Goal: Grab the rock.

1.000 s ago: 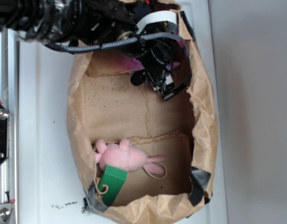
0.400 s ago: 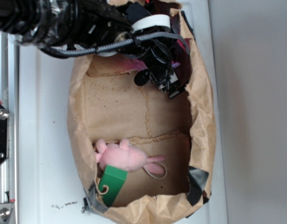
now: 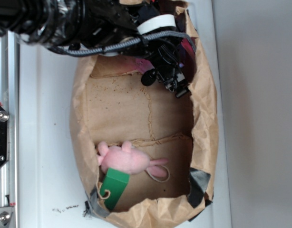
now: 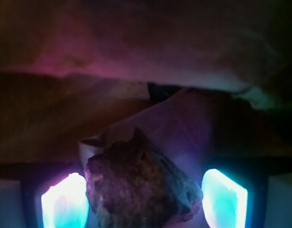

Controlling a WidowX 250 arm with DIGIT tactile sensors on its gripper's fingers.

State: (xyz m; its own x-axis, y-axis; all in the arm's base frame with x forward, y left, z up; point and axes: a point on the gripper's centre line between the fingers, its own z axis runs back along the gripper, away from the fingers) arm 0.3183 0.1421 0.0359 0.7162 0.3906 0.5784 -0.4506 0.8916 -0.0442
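Observation:
The rock (image 4: pixel 141 190) is a dark brown, lumpy chunk filling the bottom middle of the wrist view, resting on a pale flap inside the paper bag. My gripper (image 4: pixel 143 199) is open, with its two glowing fingers on either side of the rock. The left finger (image 4: pixel 63 204) lies against the rock's side, while a thin gap separates the right finger (image 4: pixel 224 197) from it. In the exterior view the gripper (image 3: pixel 165 84) reaches into the bag's top end and hides the rock.
The brown paper bag (image 3: pixel 205 118) lies open on the white table, its crumpled walls close around the gripper. A pink plush toy (image 3: pixel 129 161) and a green block (image 3: pixel 115 187) lie at the bag's bottom end. Something magenta (image 3: pixel 186 47) shows behind the gripper.
The gripper has moved slightly right, toward the bag's right wall. The plush toy and green block have not moved.

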